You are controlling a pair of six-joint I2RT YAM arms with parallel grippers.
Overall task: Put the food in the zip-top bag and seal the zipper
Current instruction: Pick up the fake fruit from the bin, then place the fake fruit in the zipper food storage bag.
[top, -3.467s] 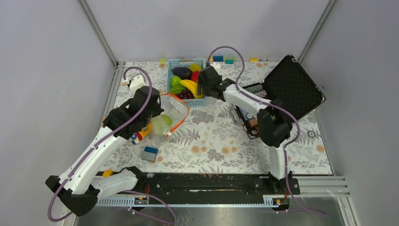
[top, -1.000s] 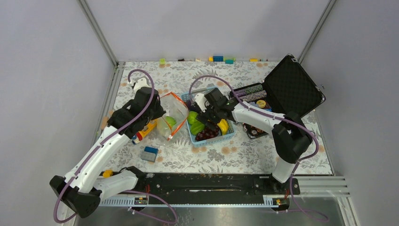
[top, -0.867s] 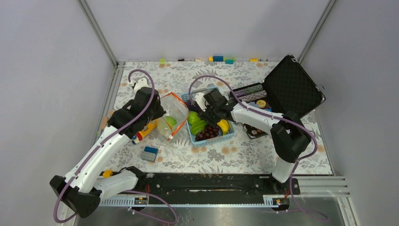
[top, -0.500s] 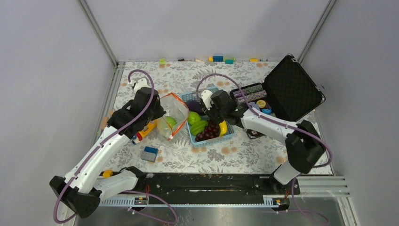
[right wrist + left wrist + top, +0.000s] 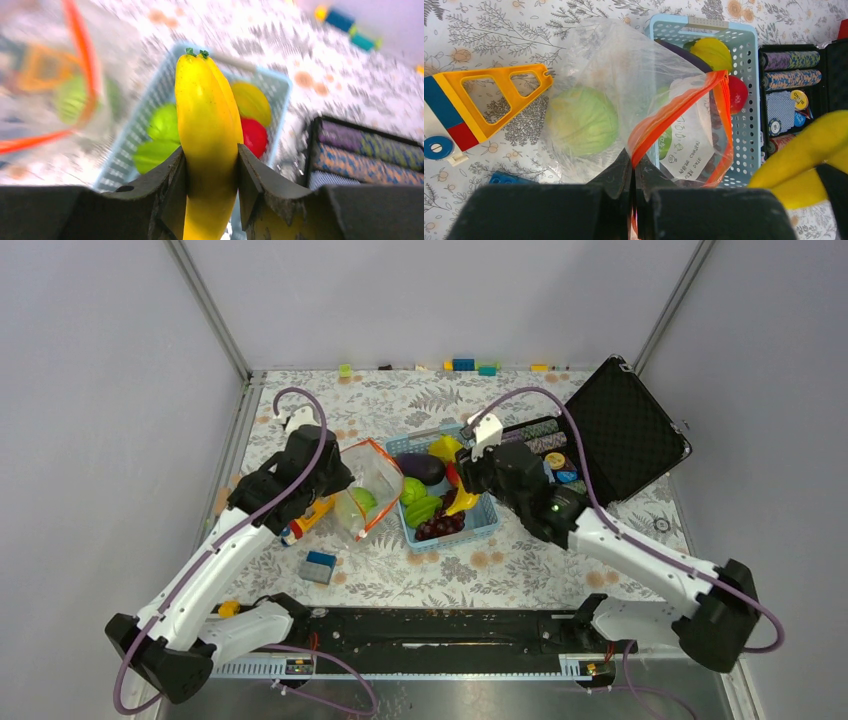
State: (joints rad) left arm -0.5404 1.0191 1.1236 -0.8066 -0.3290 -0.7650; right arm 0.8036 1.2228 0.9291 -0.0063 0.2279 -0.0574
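My left pincer is clamped on the zipper, propping the zip-top bag open beside the basket. My right pincer grips the banana above the basket, ready for loading.

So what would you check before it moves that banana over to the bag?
1. The banana clamped in the right gripper: ok.
2. The left gripper pinching the zipper: ok.
3. The zip-top bag mouth gaping open: ok.
4. The banana lined up with that mouth: not ok, it hangs over the blue basket.
5. Room left beside the cabbage inside: cannot tell.
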